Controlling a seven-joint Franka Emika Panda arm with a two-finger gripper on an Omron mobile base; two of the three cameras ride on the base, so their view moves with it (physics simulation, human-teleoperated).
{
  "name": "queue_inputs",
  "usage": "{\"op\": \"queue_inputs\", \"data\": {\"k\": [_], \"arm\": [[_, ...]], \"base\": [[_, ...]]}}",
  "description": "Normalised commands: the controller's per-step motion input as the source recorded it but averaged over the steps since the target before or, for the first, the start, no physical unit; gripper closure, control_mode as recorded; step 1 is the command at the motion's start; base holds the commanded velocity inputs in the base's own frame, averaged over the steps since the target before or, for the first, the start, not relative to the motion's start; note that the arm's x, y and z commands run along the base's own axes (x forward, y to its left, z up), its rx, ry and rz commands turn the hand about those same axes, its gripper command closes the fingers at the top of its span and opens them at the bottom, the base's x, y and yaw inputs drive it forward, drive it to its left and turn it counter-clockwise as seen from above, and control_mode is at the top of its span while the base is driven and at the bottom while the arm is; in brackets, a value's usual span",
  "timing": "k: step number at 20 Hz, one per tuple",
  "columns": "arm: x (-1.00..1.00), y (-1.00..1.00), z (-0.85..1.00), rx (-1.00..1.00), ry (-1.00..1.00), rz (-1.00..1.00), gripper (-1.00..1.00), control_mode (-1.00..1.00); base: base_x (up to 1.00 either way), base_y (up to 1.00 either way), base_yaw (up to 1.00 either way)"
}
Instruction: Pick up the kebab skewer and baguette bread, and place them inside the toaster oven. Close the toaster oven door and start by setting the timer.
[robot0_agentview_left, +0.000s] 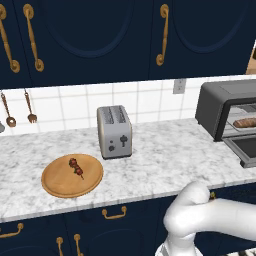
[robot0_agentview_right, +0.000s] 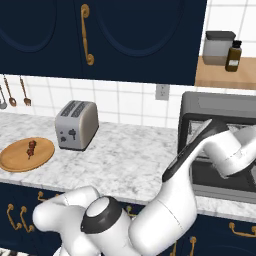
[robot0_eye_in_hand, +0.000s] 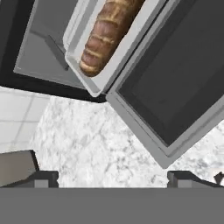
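Silver two-slot toaster (robot0_agentview_left: 114, 131) stands upright on the marble worktop (robot0_agentview_left: 165, 160). Round wooden plate (robot0_agentview_left: 60, 185) lies near its left. Wall outlet (robot0_agentview_left: 179, 85) above.

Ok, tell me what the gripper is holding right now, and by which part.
Nothing. The gripper is open and empty; the baguette bread lies on the tray inside the toaster oven.

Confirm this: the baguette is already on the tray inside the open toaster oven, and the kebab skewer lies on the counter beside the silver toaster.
Not quite. The kebab skewer lies on the round wooden plate, not on the bare counter, as the left base view shows. The rest holds: the baguette rests on the tray in the toaster oven, whose door hangs open.
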Motion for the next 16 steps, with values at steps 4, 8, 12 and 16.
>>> {"op": "queue_inputs", "data": {"k": [4, 8, 12, 16], "arm": [[-0.38, 1.0, 0.04, -0.21, 0.11, 0.48, -1.0, -1.0], [-0.34, 1.0, 0.03, -0.21, 0.04, 0.4, -1.0, -1.0], [-0.23, 1.0, 0.16, -0.2, 0.0, 0.33, -1.0, -1.0], [-0.23, 1.0, 0.2, -0.22, 0.0, 0.28, -1.0, -1.0]], "base": [[0.0, 0.0, 0.0], [0.0, 0.0, 0.0], [0.0, 0.0, 0.0], [0.0, 0.0, 0.0]]}}
